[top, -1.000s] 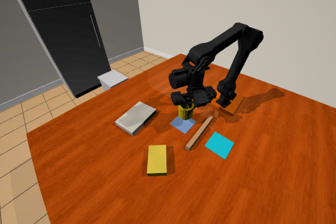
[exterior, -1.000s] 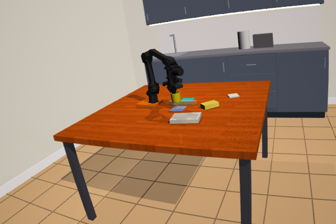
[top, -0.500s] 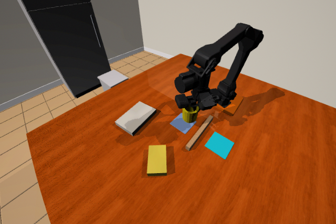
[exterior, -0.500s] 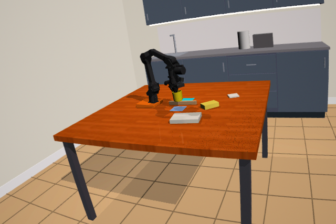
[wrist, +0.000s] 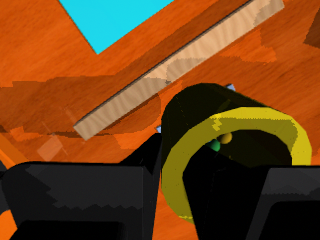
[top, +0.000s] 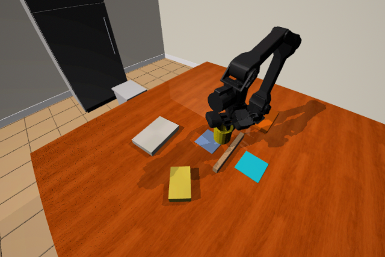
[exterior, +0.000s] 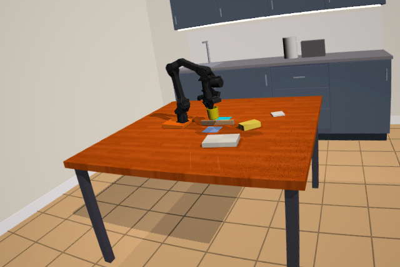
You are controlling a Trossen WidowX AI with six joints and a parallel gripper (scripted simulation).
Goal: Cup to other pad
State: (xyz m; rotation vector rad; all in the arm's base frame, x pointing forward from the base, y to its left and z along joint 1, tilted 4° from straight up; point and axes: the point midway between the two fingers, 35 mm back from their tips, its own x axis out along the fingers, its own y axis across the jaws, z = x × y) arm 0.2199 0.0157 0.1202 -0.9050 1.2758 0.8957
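The yellow cup (top: 222,137) (exterior: 212,114) (wrist: 255,114) is off the table, roughly upright. My gripper (top: 224,126) (exterior: 211,107) (wrist: 169,140) is shut on the cup's wall, one finger inside and one outside. A green marble (wrist: 215,146) and an orange-yellow marble (wrist: 226,137) show inside the cup; a finger hides part of the inside. The blue pad (top: 205,142) (exterior: 211,129) lies partly behind the cup in the top view. The cyan pad (top: 252,167) (exterior: 225,117) (wrist: 115,20) lies bare beyond the wooden bar.
The wooden bar (top: 228,153) (exterior: 217,122) (wrist: 200,55) lies between the two pads. A yellow block (top: 180,183) (exterior: 249,124) and a larger whitish slab (top: 156,135) (exterior: 220,140) lie on the blue pad's side. A small white item (exterior: 277,114) lies farther off.
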